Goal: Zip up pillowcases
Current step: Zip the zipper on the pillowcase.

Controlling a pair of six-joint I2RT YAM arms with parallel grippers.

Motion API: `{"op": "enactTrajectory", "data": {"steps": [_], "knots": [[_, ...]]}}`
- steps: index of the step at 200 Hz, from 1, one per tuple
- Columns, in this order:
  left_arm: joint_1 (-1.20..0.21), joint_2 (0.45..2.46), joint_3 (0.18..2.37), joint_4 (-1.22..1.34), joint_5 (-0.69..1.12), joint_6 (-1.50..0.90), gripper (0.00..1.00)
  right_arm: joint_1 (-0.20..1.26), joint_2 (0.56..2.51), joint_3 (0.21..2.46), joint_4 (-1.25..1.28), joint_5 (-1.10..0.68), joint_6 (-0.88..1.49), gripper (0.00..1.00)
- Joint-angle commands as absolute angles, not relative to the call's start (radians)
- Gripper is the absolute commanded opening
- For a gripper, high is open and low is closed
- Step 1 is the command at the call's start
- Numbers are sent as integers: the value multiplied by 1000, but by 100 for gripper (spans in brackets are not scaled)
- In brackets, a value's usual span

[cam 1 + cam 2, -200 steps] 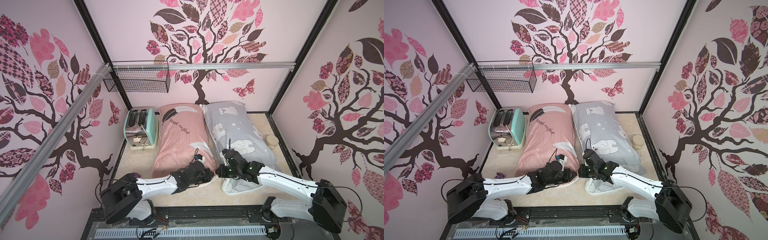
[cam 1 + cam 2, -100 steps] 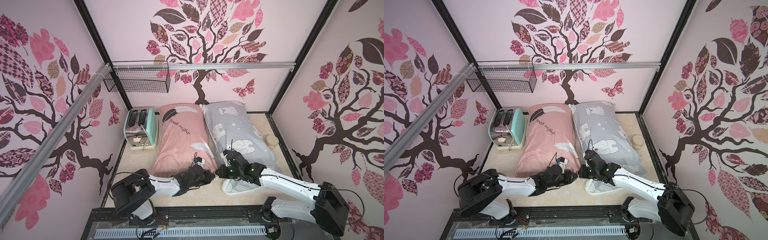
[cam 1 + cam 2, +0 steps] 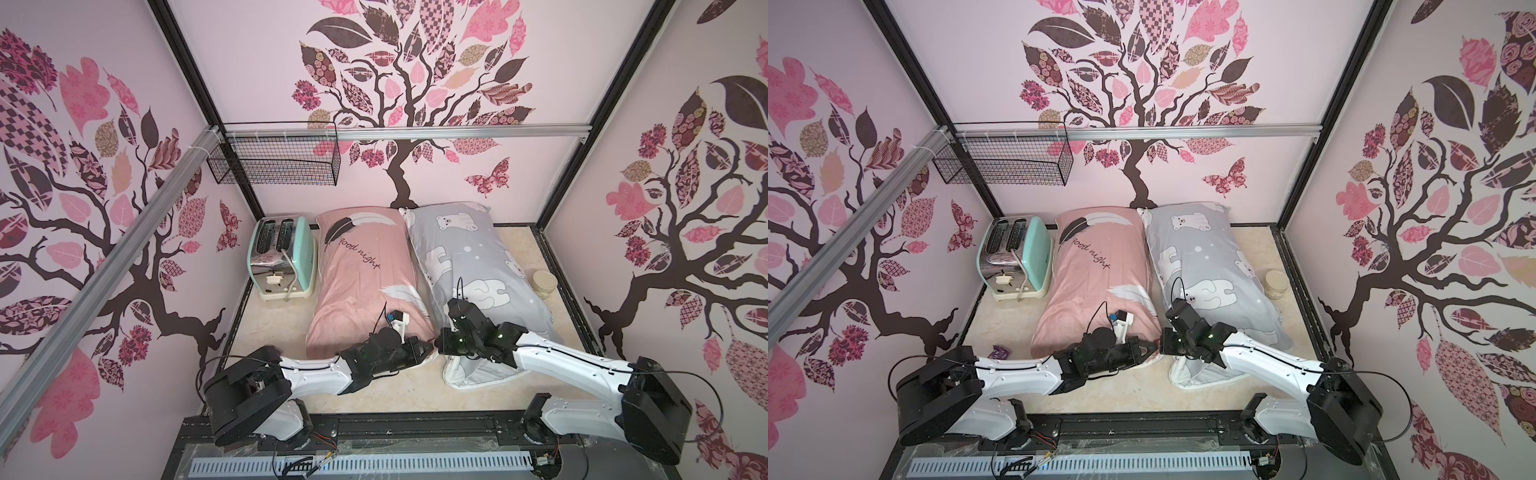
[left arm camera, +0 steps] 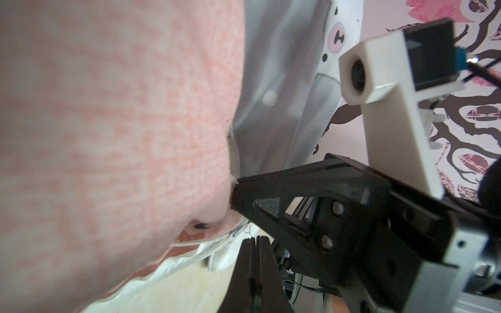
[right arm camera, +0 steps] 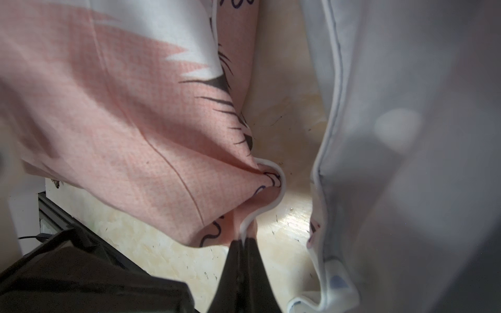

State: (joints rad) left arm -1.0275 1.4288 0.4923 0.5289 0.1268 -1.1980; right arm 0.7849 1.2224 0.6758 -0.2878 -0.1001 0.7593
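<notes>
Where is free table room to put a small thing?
Bare table: in front of the toaster; beyond the round container, right of the grey pillowcase. Crowded: where left hand and right hand meet at the pink pillowcase's corner.

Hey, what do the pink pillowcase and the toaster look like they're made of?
Pink pillowcase: matte woven cloth, likely cotton or a blend; a fine weave grid shows up close. Toaster: shiny chromed metal front with reflections; smooth mint side panels, plastic or painted metal.
</notes>
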Motion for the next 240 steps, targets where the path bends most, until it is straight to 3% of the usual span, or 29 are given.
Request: {"op": "enactTrajectory", "data": {"steps": [1,109,129,163,207,240], "knots": [[-1031,1471,546,506,143,-1171,1,785,1221,701,-292,-98,750,0],[-1042,1784,460,761,162,-1277,0,779,1183,702,-261,-120,770,0],[-1044,1726,429,741,143,-1279,0,775,1180,723,-307,-71,755,0],[-1050,1546,425,478,73,-1208,3,772,1177,731,-299,-72,742,0],[-1050,1556,445,514,101,-1198,7,773,1200,729,-265,-125,750,0],[-1051,1440,469,406,70,-1176,5,772,1189,725,-278,-122,747,0]]}}
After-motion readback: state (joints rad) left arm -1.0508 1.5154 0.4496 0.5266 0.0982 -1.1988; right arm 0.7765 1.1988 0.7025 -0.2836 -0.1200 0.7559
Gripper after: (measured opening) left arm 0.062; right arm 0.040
